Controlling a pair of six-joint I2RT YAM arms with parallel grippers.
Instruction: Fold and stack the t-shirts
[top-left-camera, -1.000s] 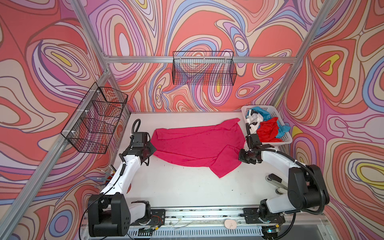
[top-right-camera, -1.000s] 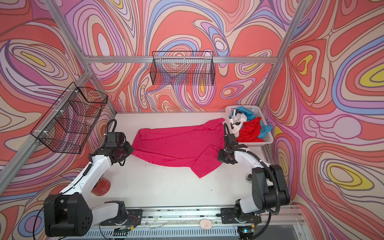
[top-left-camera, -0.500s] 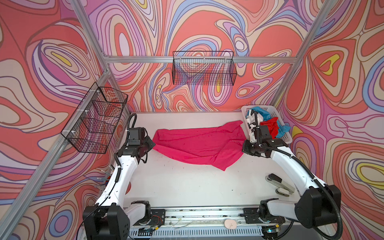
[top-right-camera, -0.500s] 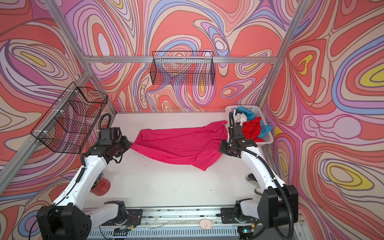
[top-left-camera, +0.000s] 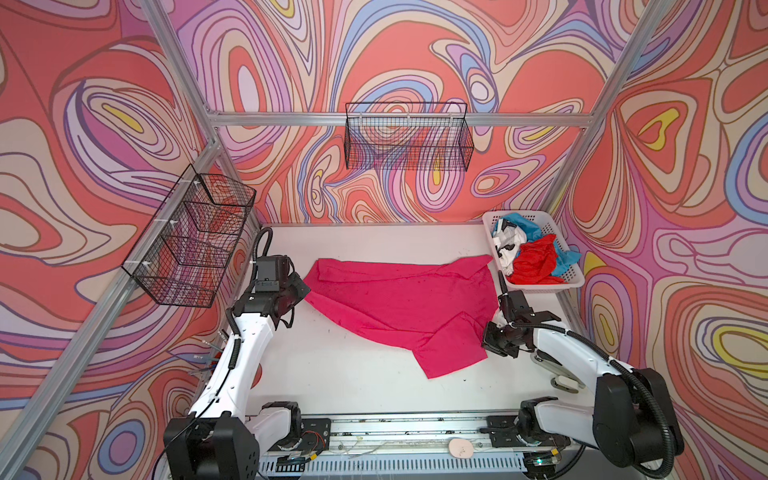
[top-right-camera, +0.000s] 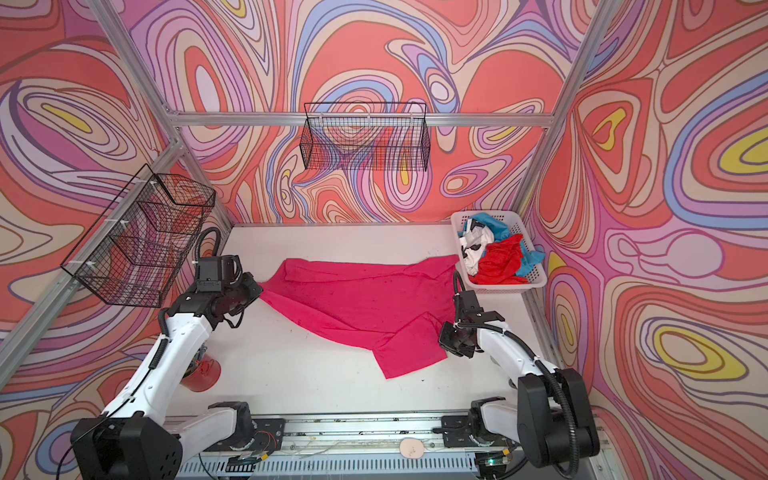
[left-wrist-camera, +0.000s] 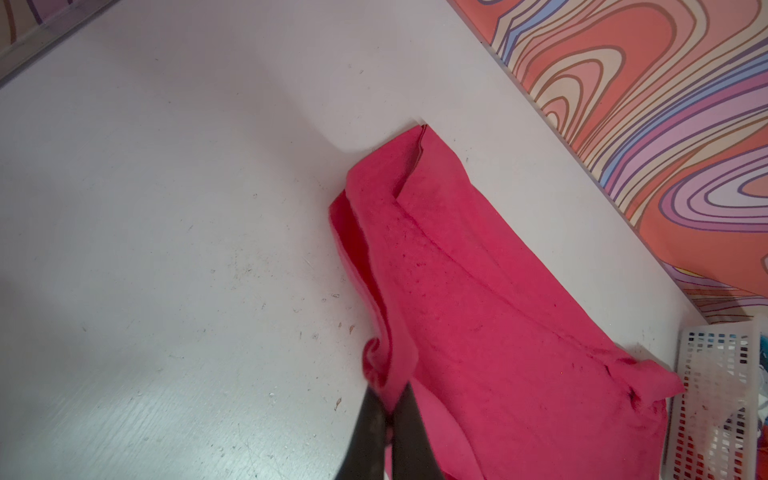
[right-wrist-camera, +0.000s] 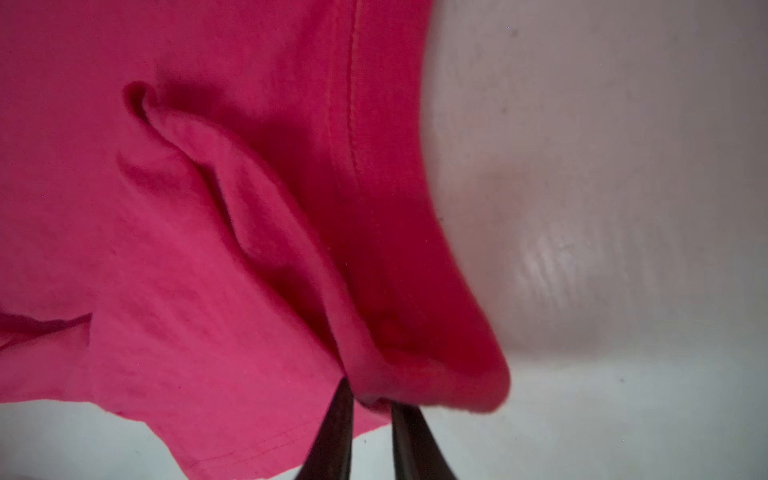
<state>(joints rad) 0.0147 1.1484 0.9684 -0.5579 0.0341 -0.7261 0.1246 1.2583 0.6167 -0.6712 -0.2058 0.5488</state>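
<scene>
A white table (top-left-camera: 353, 386) carries a large magenta-pink t-shirt (top-left-camera: 399, 303), spread crumpled across its middle with one flap trailing toward the front edge. The left pincer (left-wrist-camera: 388, 399) is clenched on a bunched fold at the shirt's left end, with cloth squeezed between its dark fingers. The right pincer (right-wrist-camera: 372, 405), at the shirt's right end, has its fingers a little apart, and a rolled hem fold rests at their tips. Half a second earlier the right pincer stood farther back, just beside the white slotted basket (top-left-camera: 548, 287), and the shirt was drawn narrower. Now it sits nearer the front and the flap lies wider, while the left pincer has barely shifted. In the basket at the back right corner lie a red t-shirt (top-left-camera: 534, 259), a teal-blue t-shirt (top-left-camera: 517, 220) and a white t-shirt with black marks (top-left-camera: 505, 243), heaped so their shapes are hard to make out. In both top views the wrists hide the fingertips, and the right wrist view is close and blurred.
</scene>
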